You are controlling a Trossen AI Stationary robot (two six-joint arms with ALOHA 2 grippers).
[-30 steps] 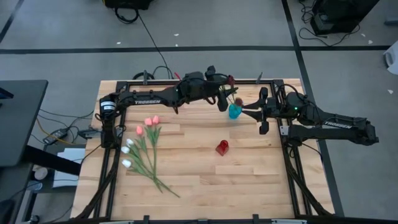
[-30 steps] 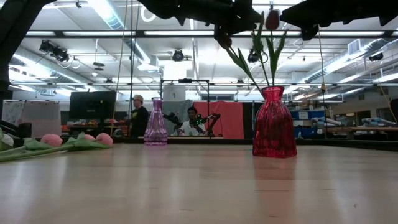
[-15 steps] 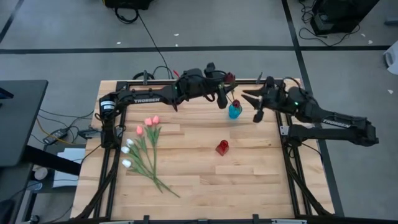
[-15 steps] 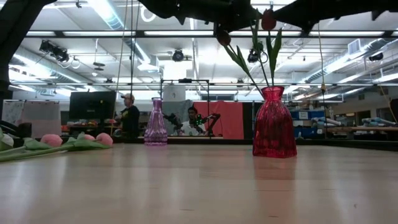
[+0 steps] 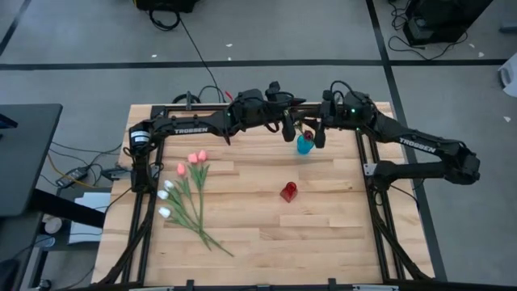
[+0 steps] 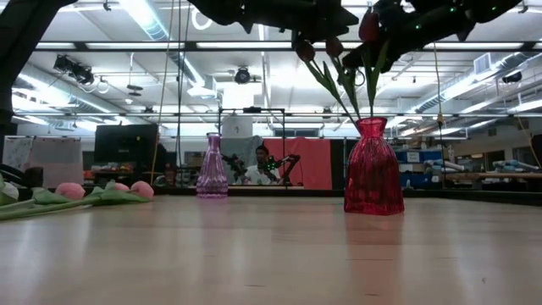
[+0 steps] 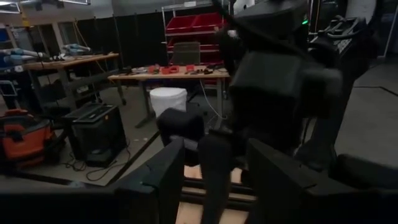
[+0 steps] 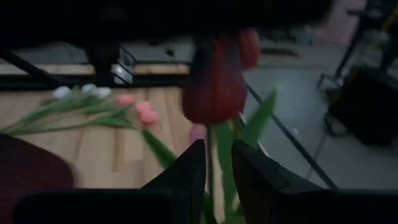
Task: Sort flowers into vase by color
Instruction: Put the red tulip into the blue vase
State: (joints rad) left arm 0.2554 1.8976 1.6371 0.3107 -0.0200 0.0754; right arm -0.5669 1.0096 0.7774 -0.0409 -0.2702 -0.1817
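Flowers (image 8: 214, 87) between right pincer (image 8: 214, 177) fingers.

Dark red artificial tulips with long green stems and narrow leaves (image 6: 343, 72) stand upright in a vase, splayed a little apart; their bud heads rise directly below and between the two grippers, and one stem passes between the right gripper's fingers. One red bud (image 8: 214, 84) hangs just ahead of those fingers. Pink-headed tulips (image 5: 194, 162) and white-headed tulips (image 5: 166, 198) lie flat in a loose bunch, stems crossing, well away from both grippers, on the left arm's side of the table.
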